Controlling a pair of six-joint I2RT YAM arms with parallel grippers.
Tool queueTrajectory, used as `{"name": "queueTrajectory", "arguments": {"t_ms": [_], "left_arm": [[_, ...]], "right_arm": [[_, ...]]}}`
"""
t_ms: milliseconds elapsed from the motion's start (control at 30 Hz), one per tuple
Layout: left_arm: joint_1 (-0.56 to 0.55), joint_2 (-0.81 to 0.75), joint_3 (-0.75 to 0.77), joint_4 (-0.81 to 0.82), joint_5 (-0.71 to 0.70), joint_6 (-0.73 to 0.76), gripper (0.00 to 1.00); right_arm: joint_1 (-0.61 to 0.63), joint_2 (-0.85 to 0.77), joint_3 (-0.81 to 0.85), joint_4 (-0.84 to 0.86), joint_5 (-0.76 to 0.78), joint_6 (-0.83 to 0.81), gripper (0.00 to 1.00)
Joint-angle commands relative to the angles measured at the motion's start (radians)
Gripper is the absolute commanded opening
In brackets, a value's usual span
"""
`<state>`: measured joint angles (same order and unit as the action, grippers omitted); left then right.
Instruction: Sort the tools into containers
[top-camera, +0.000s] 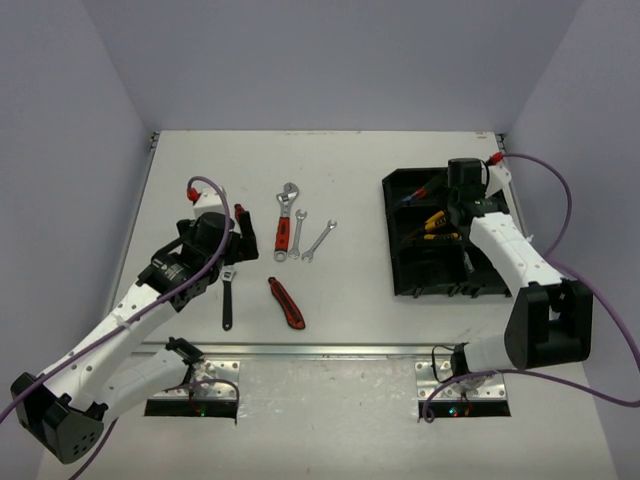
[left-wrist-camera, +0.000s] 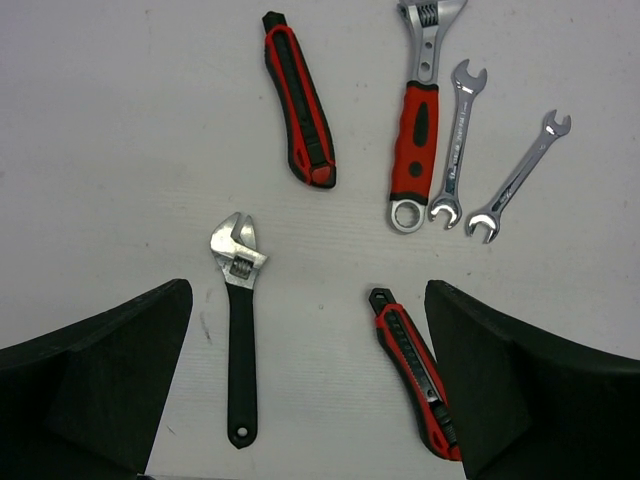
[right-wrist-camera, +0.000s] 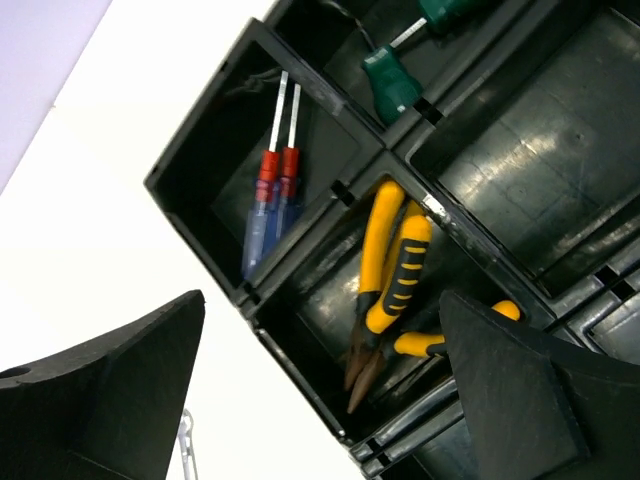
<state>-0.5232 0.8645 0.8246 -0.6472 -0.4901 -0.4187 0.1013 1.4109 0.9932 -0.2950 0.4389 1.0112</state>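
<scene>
White tabletop (top-camera: 350, 320), pale lavender walls on three sides. Your left gripper (left-wrist-camera: 308, 290) hangs over the loose tools on the left half of the table, fingers (left-wrist-camera: 100, 390) spread wide with nothing between them. Below it lie a black-handled adjustable wrench (left-wrist-camera: 240, 340) and a red utility knife (left-wrist-camera: 412, 370), the knife partly hidden behind one finger. Beyond those are a second red utility knife (left-wrist-camera: 300, 105), a red-handled adjustable wrench (left-wrist-camera: 415, 130) and, just beside it, two silver open-end wrenches (left-wrist-camera: 456, 140). The black organiser tray (top-camera: 392, 240) sits on the right half, well apart from these loose tools. Your right gripper (right-wrist-camera: 322, 300) hovers over the tray, fingers apart and empty. Inside the tray, two blue-and-red screwdrivers (right-wrist-camera: 270, 200) lie in one compartment, yellow-handled pliers (right-wrist-camera: 392, 270) in the neighbouring one, and a green screwdriver (right-wrist-camera: 395, 85) in a third.
</scene>
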Motion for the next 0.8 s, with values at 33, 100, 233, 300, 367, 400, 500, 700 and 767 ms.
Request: {"name": "queueTrajectory", "arguments": {"t_ms": [33,100,233,300,367,400,500,700,767], "left_arm": [[-0.001,0.017,0.006,0.034,-0.039,-0.004,1.00],[0.008,0.031,0.011,0.024,-0.060,-0.026,1.00],[0.051,0.067,0.032,-0.001,-0.087,-0.084,1.00],[0.075,0.083,0.046,-0.020,-0.079,-0.128,1.00],[0.094,0.098,0.057,-0.043,-0.075,-0.192,1.00],[0.098,0.104,0.061,-0.052,-0.071,-0.226,1.00],[0.102,0.154,0.072,-0.068,-0.066,-0.315,1.00],[0.141,0.361,0.160,-0.113,-0.062,-0.411,1.00],[0.167,0.437,0.196,-0.093,-0.033,-0.400,1.00]], "right_arm": [[0.000,-0.099,0.125,0.003,-0.042,-0.110,0.99],[0.001,-0.114,0.162,-0.030,-0.089,-0.160,0.99],[0.001,-0.104,0.240,-0.129,-0.223,-0.304,0.99],[0.001,-0.085,0.285,-0.217,-0.314,-0.390,0.99],[0.001,-0.089,0.269,-0.261,-0.347,-0.423,0.99],[-0.001,-0.112,0.240,-0.257,-0.347,-0.428,0.99],[-0.011,-0.189,0.140,-0.208,-0.419,-0.439,0.99],[-0.012,-0.272,0.069,-0.213,-0.731,-0.486,0.99],[-0.012,-0.292,0.045,-0.203,-0.804,-0.489,0.99]]}}
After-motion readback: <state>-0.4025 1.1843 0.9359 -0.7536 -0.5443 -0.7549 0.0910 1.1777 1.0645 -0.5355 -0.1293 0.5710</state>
